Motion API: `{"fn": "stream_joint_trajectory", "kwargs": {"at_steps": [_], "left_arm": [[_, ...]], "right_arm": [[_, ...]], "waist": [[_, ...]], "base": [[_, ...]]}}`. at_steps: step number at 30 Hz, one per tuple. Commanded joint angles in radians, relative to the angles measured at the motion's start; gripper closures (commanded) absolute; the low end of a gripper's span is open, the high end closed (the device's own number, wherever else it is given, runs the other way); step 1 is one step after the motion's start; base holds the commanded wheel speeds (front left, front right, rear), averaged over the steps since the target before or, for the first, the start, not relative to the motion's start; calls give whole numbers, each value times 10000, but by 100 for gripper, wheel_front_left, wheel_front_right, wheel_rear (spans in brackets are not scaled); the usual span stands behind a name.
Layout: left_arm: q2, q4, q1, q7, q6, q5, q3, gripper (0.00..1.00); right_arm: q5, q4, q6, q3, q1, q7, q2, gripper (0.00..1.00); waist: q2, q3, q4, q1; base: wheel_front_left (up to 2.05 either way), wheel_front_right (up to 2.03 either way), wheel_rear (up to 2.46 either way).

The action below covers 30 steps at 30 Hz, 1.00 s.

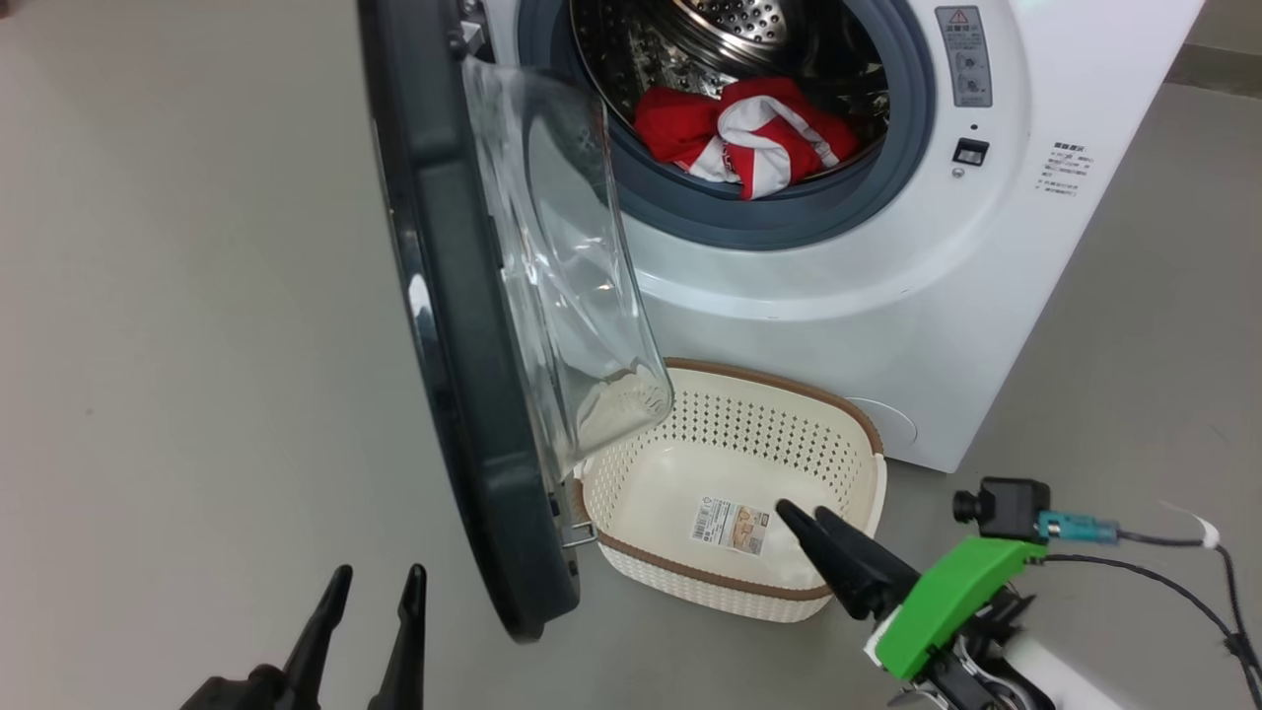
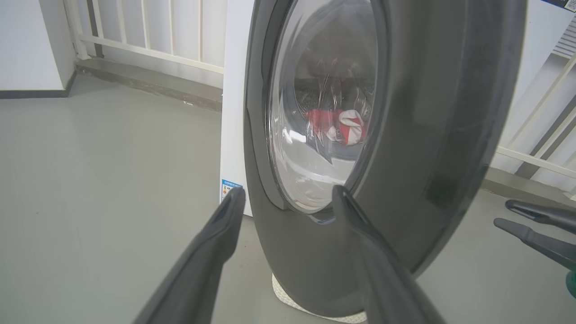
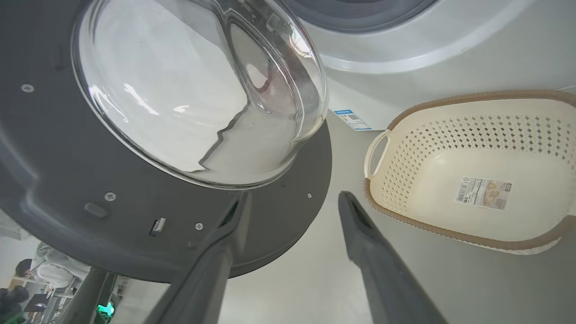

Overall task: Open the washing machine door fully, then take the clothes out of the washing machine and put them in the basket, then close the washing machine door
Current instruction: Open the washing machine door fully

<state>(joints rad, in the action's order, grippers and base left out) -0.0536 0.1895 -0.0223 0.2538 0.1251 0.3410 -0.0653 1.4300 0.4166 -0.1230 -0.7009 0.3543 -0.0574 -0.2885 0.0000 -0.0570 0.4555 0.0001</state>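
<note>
The left claw (image 1: 382,572) and right claw (image 1: 801,510) gape empty; bright red fabric clothes (image 1: 759,133) lie twelve o'clock of the cream perforated basket (image 1: 749,424).

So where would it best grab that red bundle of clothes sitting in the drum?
Probably the raised, bunched fold at the front of the clothes, which reaches the grey gasket lip. Come straight in through the opening from the front, keeping right of the washing machine door, which stands open on the left.
</note>
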Motion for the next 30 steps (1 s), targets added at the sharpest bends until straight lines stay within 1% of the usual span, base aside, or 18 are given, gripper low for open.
{"fn": "stream_joint_trajectory", "kwargs": {"at_steps": [1,6,10,11,12,14,19,27,30], "left_arm": [[-165,-206,85,80,56,-71,384,0],[-154,-214,74,80,56,-86,456,0],[-140,-208,44,80,56,-83,517,0],[-138,-208,33,80,56,-82,531,0],[-138,-208,33,80,56,-82,531,0],[-133,-217,18,80,56,-80,562,0],[-127,-237,46,80,56,-74,592,0],[-134,-216,111,80,56,-46,638,0],[-135,-215,115,80,56,-33,635,0]], "right_arm": [[-331,-46,-77,-274,-71,-574,-153,0],[-1214,447,-77,-768,-40,-1732,-471,0],[-2062,709,-77,-902,-15,-2018,-546,0],[-2322,721,-77,-753,-13,-2030,-536,0],[-2322,721,-77,-753,-13,-2030,-536,0],[-2950,653,-77,-294,-106,-2036,-458,0],[-4943,361,-77,1015,-625,-2040,-167,0],[-8048,-296,-77,3060,-1592,-2042,612,0],[-9031,-640,-77,3760,-1922,-2042,937,0]], "waist": [[0,10,-43,-1],[0,21,-101,-1],[0,33,-159,-1],[0,38,-183,-1],[0,38,-183,-1],[0,30,-223,-1],[0,-10,-244,-1],[0,-60,-242,-1],[0,-67,-232,-1]], "base": [[0,0,0],[0,0,0],[0,0,0],[0,0,0],[0,0,0],[0,0,0],[0,0,0],[0,0,0],[0,0,0]]}}
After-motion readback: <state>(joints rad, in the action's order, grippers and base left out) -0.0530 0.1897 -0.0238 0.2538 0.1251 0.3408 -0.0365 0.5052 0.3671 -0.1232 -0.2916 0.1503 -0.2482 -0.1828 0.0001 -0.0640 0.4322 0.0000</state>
